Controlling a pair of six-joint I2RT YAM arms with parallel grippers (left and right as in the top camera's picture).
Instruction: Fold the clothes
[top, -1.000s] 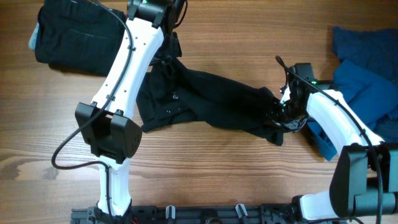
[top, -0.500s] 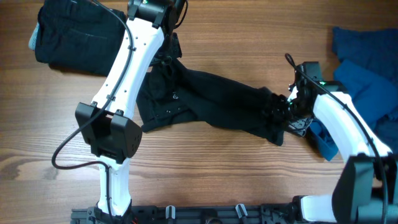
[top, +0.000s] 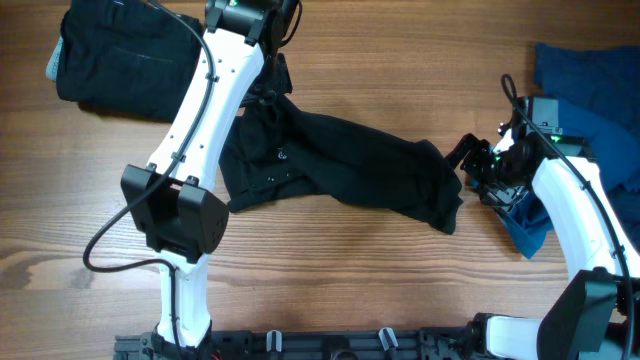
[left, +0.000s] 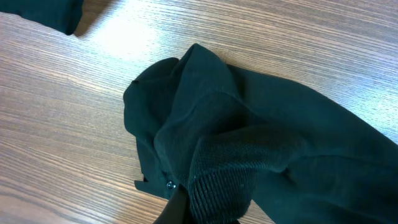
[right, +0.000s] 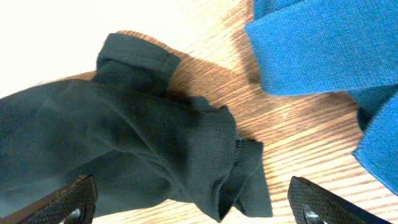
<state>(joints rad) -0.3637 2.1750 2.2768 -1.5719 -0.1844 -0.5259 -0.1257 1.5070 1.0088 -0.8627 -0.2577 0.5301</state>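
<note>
The black garment (top: 350, 165) was spread at the centre, its ribbed edge pinched by the closed left gripper (left: 180, 208), itself mostly hidden. The right gripper (right: 196, 202) was seen wide open at 3 o'clock, with blue garments (top: 590, 120) cropped beyond.

black shirt (top: 340, 165) crumpled across mid counter (top: 330, 270), folded black garment (top: 115, 60) at far left corner, blue garments (top: 590, 110) heaped at right edge
</note>
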